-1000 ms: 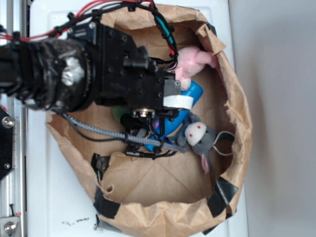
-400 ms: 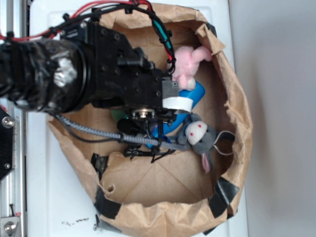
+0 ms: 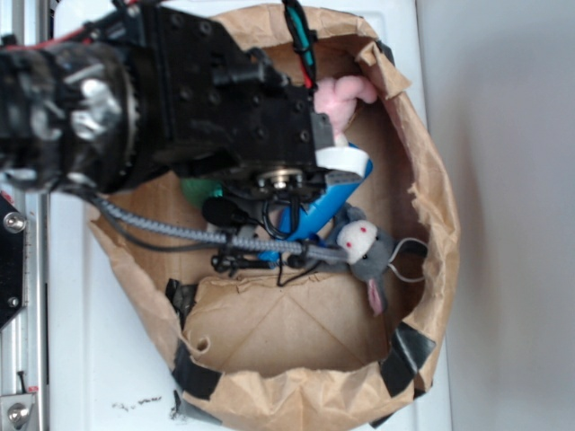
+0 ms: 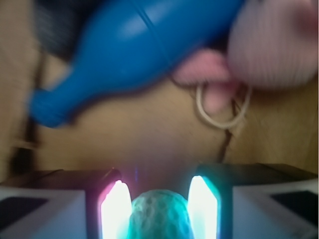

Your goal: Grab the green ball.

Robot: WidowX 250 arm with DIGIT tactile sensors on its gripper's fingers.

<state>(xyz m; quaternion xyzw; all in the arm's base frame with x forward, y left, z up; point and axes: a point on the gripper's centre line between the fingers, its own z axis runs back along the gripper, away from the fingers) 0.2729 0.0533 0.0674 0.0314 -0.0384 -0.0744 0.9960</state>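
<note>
Arm [image 3: 180, 99] higher; blue pin [image 4: 134, 50] beyond ball [image 4: 159, 216]

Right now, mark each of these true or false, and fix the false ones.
1. The green ball sits between the gripper fingers. True.
2. The blue pin-shaped toy lies outside the paper bag. False: it lies inside the bag.
3. A grey plush toy lies in the bag. True.
4. The pink plush toy is clamped in the gripper. False: it lies apart, beyond the blue toy.
5. The bag stands on a black table. False: the surface is white.
</note>
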